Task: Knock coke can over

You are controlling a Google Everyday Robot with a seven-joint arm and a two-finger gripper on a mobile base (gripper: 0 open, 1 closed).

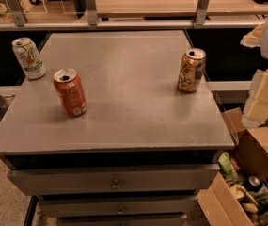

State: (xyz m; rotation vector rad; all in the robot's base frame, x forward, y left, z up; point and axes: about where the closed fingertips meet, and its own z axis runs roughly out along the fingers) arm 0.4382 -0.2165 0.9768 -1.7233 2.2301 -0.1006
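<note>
The coke can [70,92], red-orange with a silver top and a white label patch, stands upright on the left part of the grey table top [133,112]. My gripper [261,100] shows as a pale, blurred shape at the right edge of the camera view, beyond the table's right side. It is far from the coke can and touches nothing that I can see.
A white-green 7UP can [28,58] stands at the middle of the table's left edge. A gold-brown patterned can [191,70] stands at the right. An open cardboard box [246,182] of items sits on the floor at lower right. A railing and wooden counter [143,4] run behind the table.
</note>
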